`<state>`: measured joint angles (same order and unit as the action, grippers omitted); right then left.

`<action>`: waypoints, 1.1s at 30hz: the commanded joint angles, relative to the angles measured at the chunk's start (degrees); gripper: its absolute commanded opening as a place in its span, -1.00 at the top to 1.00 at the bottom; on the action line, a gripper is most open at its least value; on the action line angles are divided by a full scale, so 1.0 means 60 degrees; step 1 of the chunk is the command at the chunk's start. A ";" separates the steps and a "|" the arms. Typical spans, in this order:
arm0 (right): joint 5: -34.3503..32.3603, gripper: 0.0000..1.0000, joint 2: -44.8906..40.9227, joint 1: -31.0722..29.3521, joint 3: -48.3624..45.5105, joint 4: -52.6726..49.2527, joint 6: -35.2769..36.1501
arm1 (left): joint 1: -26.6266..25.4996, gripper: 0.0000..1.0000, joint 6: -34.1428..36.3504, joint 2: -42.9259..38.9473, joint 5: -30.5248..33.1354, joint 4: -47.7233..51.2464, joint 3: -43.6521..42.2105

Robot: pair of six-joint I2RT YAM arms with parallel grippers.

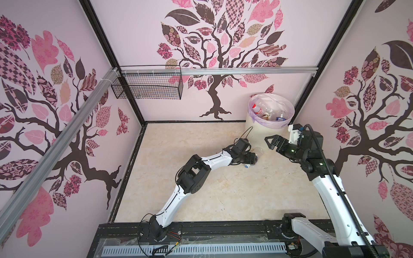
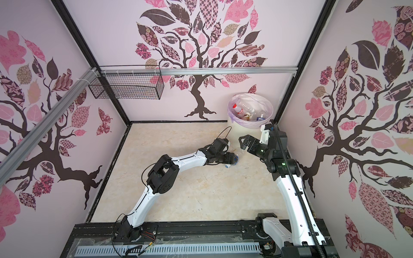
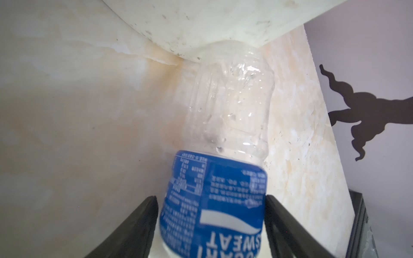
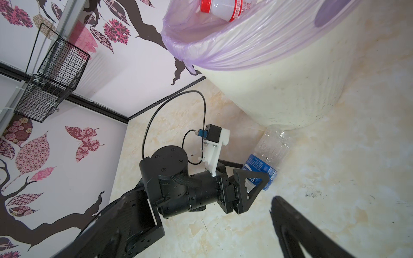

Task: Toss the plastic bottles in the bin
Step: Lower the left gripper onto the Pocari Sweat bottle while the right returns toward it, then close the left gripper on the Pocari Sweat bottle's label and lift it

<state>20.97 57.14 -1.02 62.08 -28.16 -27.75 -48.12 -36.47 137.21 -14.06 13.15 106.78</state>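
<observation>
I'm watching 2 arms of the same build: the left arm (image 1: 214,159) and the right arm (image 1: 328,194) are both wearing glossy white shells over their long links, with matte black motor housings at every joint. A ribbed black conduit (image 1: 334,178) is running along the right arm, and 2 small green lights (image 1: 290,151) are glowing on its joints. On the left wrist I'm seeing a white camera bracket (image 4: 215,147) with a blue connector (image 4: 202,133) and a thin black cable (image 4: 152,120) looping out of it (the round black motor cap (image 4: 171,158) beside it is showing 4 small screws (image 4: 179,161)). The left gripper (image 4: 256,172) is wearing black triangular open-frame fingers (image 4: 238,178).
</observation>
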 commanded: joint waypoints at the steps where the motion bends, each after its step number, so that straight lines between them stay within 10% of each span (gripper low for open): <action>1: 0.0116 -0.99 -0.0232 -0.0044 0.0121 0.0016 -0.0114 | -0.0041 -0.36 0.0058 0.0032 0.0027 -0.0219 -0.0367; 33: 0.0869 -0.99 0.0785 -0.1179 -0.2378 0.3662 -0.2385 | 0.2572 -0.17 -0.1976 -0.6670 -0.1609 -0.2676 -0.7073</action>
<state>25.17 60.34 -5.76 47.75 -12.27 -38.68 -32.71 -46.76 99.70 -21.96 -0.56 66.52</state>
